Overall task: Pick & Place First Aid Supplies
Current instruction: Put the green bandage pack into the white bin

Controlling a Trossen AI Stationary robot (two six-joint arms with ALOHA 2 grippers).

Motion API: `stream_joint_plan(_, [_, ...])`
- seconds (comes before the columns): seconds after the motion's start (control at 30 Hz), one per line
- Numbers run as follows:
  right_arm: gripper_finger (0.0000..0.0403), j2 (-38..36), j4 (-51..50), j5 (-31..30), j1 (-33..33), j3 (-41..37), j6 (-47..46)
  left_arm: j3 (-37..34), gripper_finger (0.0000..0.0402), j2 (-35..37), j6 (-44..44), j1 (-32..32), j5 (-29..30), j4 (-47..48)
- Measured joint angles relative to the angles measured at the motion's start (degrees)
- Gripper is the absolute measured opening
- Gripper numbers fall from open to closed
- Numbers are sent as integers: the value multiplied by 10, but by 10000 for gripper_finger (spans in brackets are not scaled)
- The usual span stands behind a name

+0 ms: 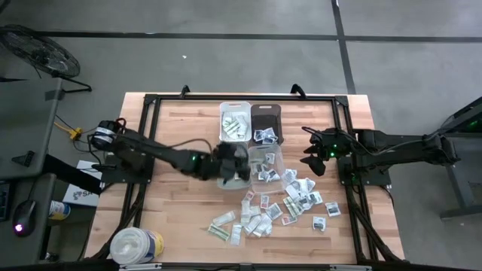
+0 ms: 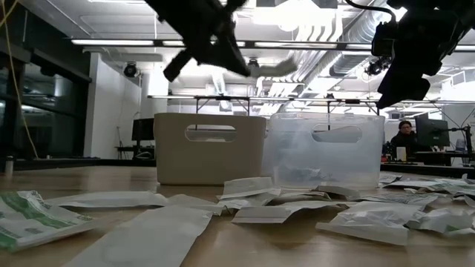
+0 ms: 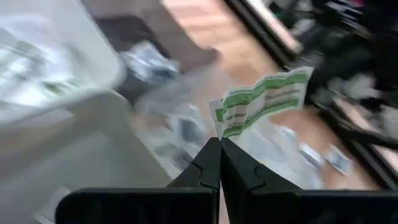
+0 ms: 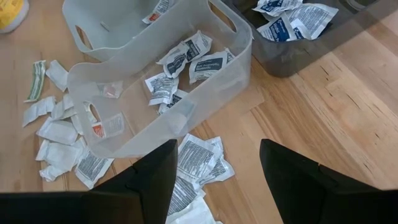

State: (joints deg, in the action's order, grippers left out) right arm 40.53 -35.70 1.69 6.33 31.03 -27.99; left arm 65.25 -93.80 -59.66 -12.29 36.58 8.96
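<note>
Sorting looked maybe halfway done. The left hand (image 3: pixel 219 146) was clamped on a green-printed packet (image 3: pixel 264 99) over the bins (image 1: pixel 249 143), which already held some supplies. Plenty of loose packets (image 1: pixel 263 214) littered the tabletop (image 1: pixel 181 211), and the right hand (image 4: pixel 214 162) hung released nearby.

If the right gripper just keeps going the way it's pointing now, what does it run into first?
Probably the loose packets on the table beside the clear bin. The right gripper hangs open and its fingers frame those packets, just short of the bin's wall. Depth is unclear, so it might clip the bin.
</note>
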Motion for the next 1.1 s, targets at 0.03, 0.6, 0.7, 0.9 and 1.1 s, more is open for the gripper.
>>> stream_joint_plan(0.03, [222,0,0,0,0,0,0,0,0,0,6,16,-2,10])
stream_joint_plan(0.6, [222,0,0,0,0,0,-4,0,0,0,112,226,-130,118])
stream_joint_plan(0.7, [222,0,0,0,0,0,-5,0,0,0,120,248,-155,141])
stream_joint_plan(0.9, [222,0,0,0,0,0,-4,0,0,0,135,268,-174,165])
stream_joint_plan(1.1, [222,0,0,0,0,0,-3,0,1,0,160,274,-189,166])
